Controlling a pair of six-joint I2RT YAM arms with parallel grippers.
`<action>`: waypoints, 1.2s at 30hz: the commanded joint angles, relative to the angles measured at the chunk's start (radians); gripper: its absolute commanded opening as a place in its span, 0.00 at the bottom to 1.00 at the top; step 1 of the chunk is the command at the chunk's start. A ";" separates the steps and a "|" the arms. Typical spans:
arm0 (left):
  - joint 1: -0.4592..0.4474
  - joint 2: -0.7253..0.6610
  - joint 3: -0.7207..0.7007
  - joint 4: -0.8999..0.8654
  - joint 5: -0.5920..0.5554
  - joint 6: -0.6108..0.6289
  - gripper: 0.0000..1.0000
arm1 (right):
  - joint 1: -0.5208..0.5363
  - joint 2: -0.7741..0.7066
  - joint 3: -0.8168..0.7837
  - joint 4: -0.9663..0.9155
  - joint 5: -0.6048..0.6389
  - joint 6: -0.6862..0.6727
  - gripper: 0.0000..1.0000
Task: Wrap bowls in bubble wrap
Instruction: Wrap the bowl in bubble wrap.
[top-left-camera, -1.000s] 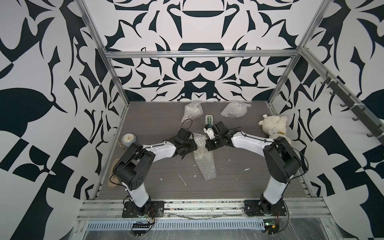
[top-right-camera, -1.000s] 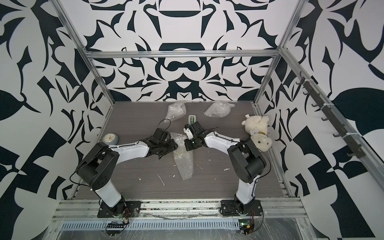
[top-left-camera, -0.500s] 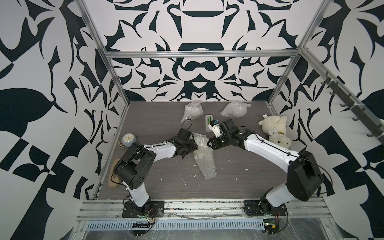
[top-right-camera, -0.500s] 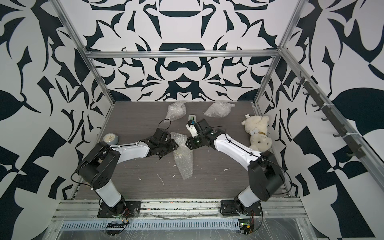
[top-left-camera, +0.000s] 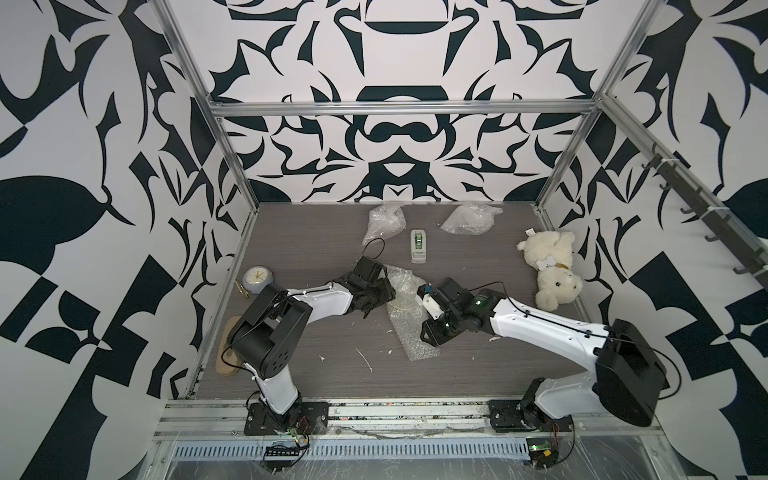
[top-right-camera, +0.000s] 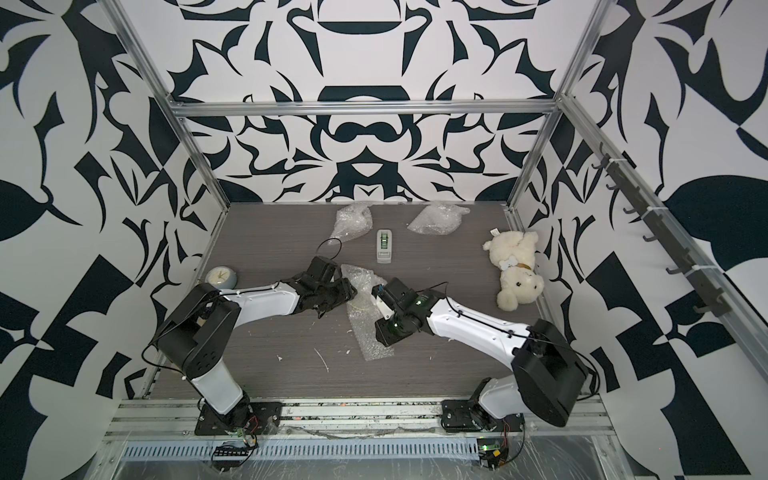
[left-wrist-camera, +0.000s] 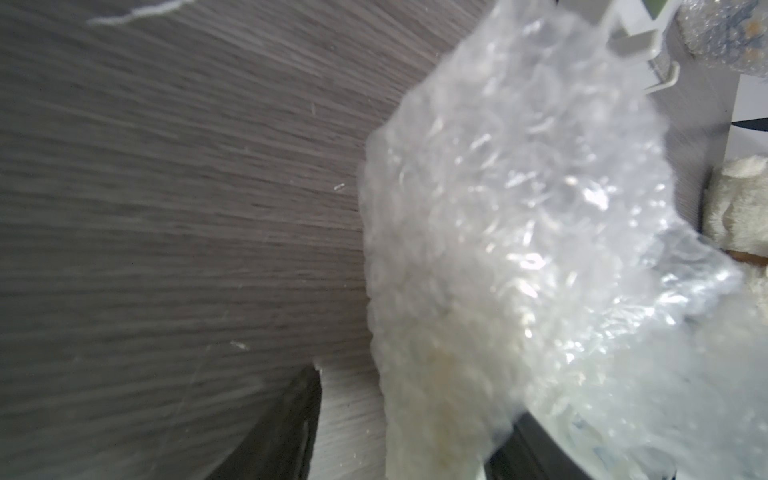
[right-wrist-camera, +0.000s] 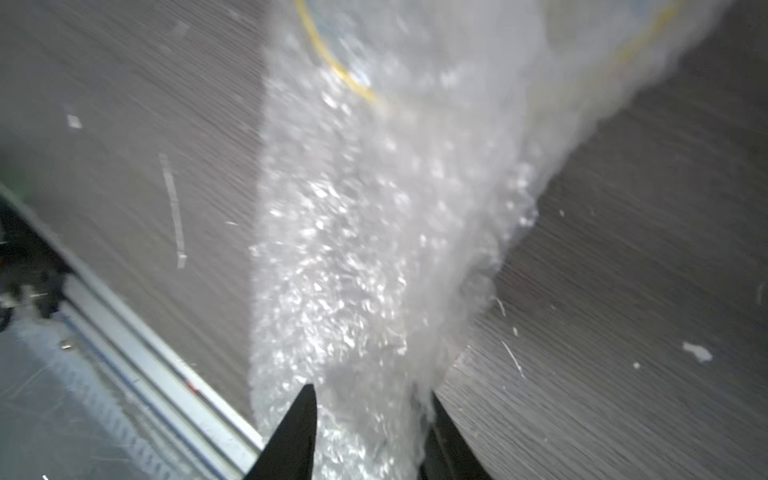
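Black-and-white patterned walls (top-left-camera: 395, 62) enclose grey wood-grain floor (top-left-camera: 311, 249).

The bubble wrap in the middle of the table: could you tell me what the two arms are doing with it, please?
Both arms are working on one bubble wrap sheet with a bowl showing through it. The left gripper is at its far end by the bowl; whether it grips is unclear. The right gripper is open, jaws astride the loose near end. Two crumpled bundles lie at the back.
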 joint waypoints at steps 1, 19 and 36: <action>0.000 0.003 -0.020 -0.043 -0.005 0.007 0.62 | -0.002 0.043 -0.011 0.067 0.086 0.032 0.43; 0.000 -0.006 -0.027 -0.050 -0.012 0.008 0.62 | -0.012 0.119 -0.091 0.292 -0.052 0.093 0.12; -0.001 0.023 -0.028 -0.024 0.005 0.016 0.60 | -0.166 -0.017 0.098 0.188 -0.151 0.034 0.00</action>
